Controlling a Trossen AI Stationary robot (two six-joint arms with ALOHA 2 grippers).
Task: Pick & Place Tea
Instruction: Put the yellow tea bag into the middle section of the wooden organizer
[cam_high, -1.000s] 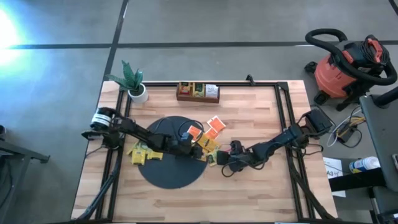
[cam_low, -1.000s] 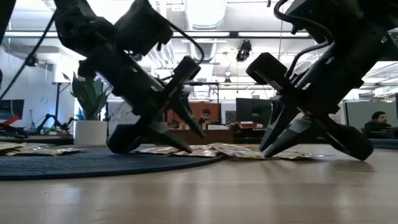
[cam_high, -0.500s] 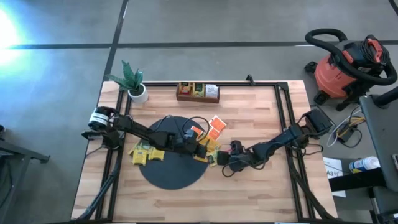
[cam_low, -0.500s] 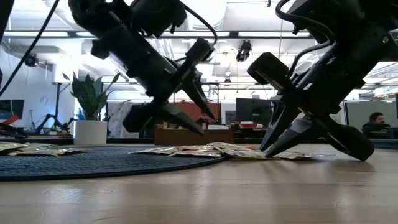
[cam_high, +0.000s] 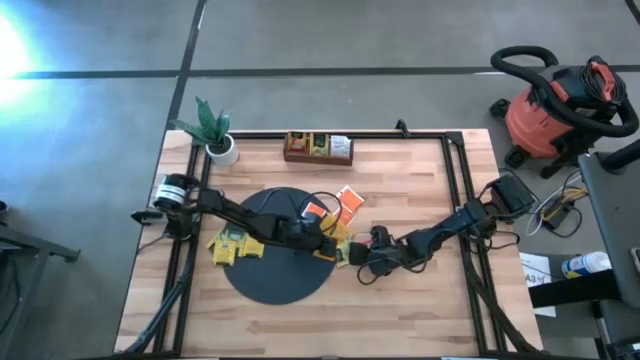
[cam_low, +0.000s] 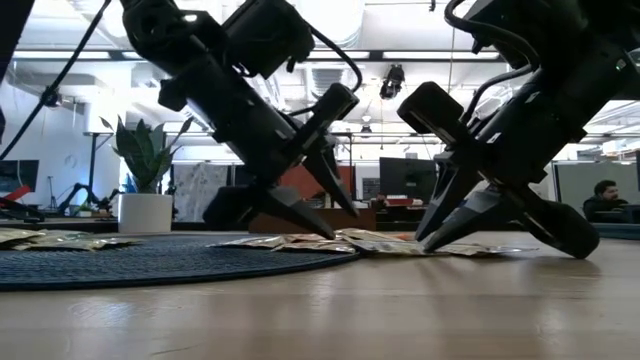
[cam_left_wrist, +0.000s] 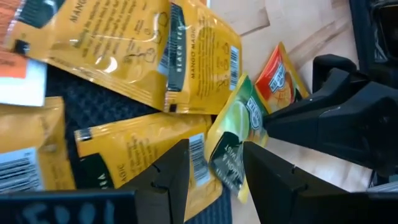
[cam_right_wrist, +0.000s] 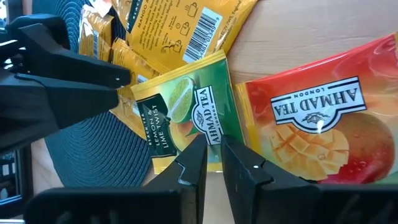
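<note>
Tea packets (cam_high: 335, 236) lie heaped at frame centre, on the black mat's (cam_high: 270, 280) right edge. Your left pincer (cam_high: 330, 243) is spread, empty; right pincer (cam_high: 362, 262) nearly closed over the green packet (cam_right_wrist: 180, 115), probably gripping it. Wooden tray (cam_high: 318, 148) holds few; nearly everything remains.

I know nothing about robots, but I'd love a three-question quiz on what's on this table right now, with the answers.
1. True or false: the wooden tray stands at the table's far edge, away from the black round mat.
2. The left gripper points at a packet of which colour: A) blue, B) green, C) white?
3. Fill in: the brand printed on the orange-red packet by the right gripper is ____ Tea.

Key: 1 true. 2 B, the green lemon and lime packet, which the right gripper probably holds. 3 Ahmad.
</note>
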